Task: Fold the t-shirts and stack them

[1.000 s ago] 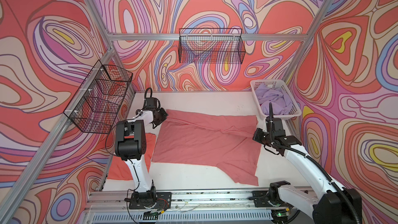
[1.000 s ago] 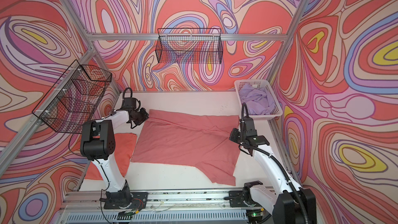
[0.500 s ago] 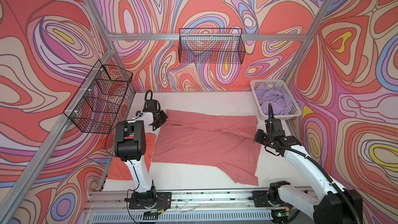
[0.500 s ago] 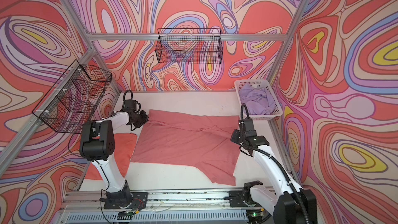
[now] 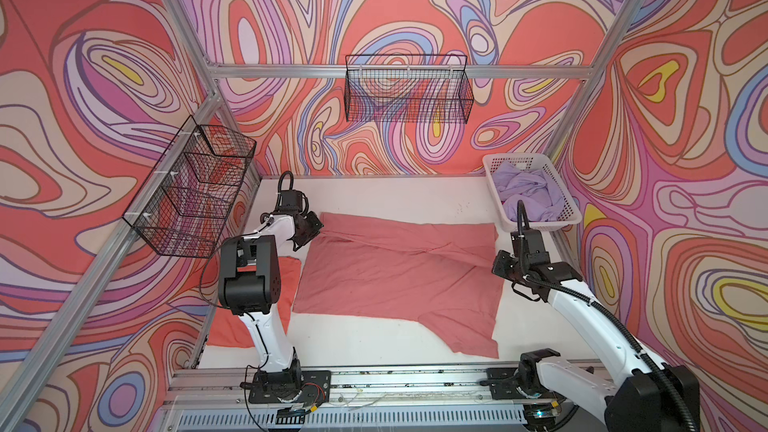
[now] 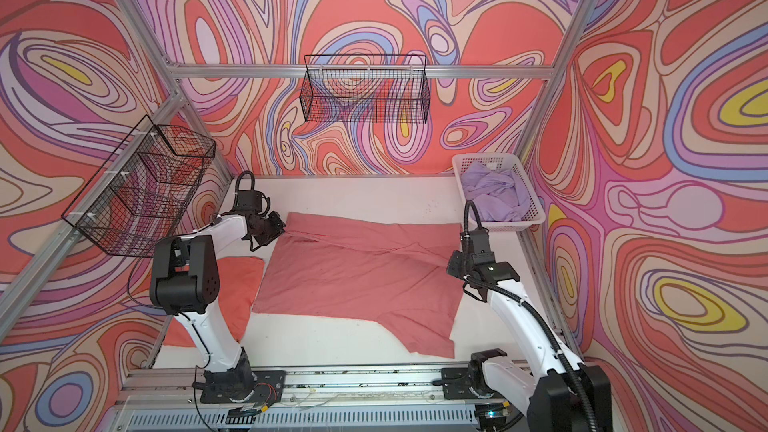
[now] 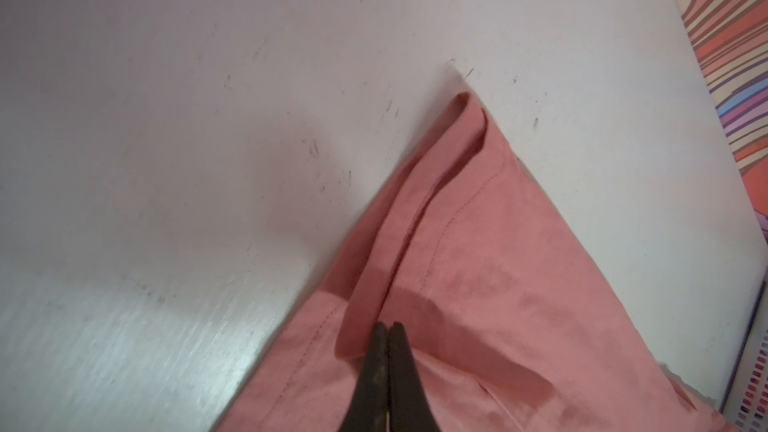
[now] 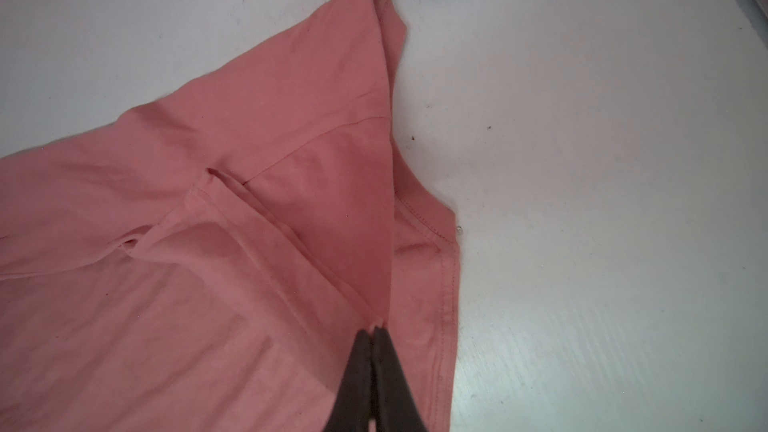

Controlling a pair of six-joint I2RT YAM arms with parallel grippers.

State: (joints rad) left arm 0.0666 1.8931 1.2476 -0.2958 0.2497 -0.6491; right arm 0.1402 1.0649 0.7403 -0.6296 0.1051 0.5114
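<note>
The salmon-pink shirt [image 5: 395,276] lies spread at the centre of the table [image 5: 395,197], with a narrow strip along its 12 o'clock edge already turned over. The left gripper [image 7: 387,332] pinches a fold at its 10 o'clock corner, jaws pressed together. The right gripper [image 8: 372,332] pinches a raised pleat at 3 o'clock. This looks like a lengthwise fold. Next, both should open and let go of the edge. Compared with 1 second ago, almost nothing has shifted.

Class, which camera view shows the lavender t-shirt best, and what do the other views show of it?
Both top views: the lavender t-shirt lies crumpled in the white basket, seen from above. The wrist views show none of it, only bits of the basket.
</note>
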